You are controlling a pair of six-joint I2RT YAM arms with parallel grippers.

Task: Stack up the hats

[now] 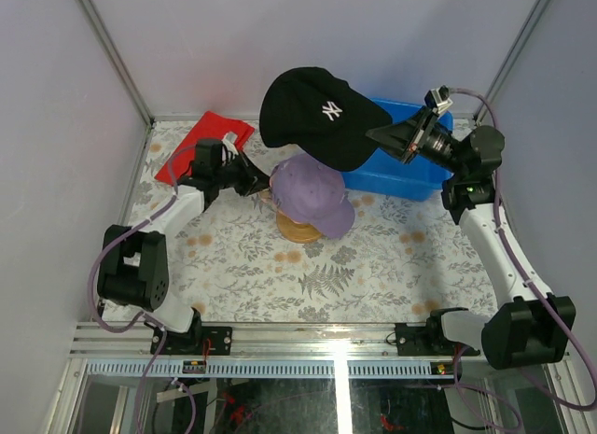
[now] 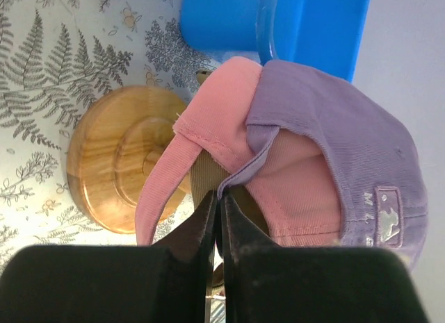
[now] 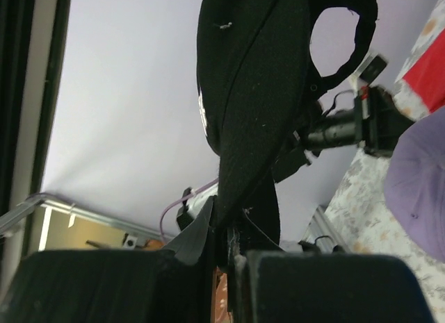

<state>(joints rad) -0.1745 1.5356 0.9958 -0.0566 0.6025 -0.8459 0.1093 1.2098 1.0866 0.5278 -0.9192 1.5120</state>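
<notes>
**Me:** While my right gripper is clamped on the brim of the black cap, holding it in the air above and just behind the stack, the hanging crown is my biggest worry. It droops from that one pinch, so I judge it could land crooked or swing into the pile.

**Desk:** And the pile itself?

**Me:** The purple cap is on top, sitting on the wooden stand mid-table, just in front of the blue bin. The pink cap is nested inside it. All of that rests on one round base, so a sideways shove from the black cap might tip the lot.

**Desk:** What is your left side doing?

**Me:** My left gripper has its fingers together at the back of the stack. From the wrist view they seem to pinch the purple cap's rear rim, right where the pink strap meets it. If I move that arm while pinched, I'd likely drag the caps off the stand or peel purple from pink.

**Desk:** Anything smaller?

**Me:** A tan strip shows under the pink strap. I cannot tell whether it's another cap or only lining, so I can't say how many are stacked.
</notes>
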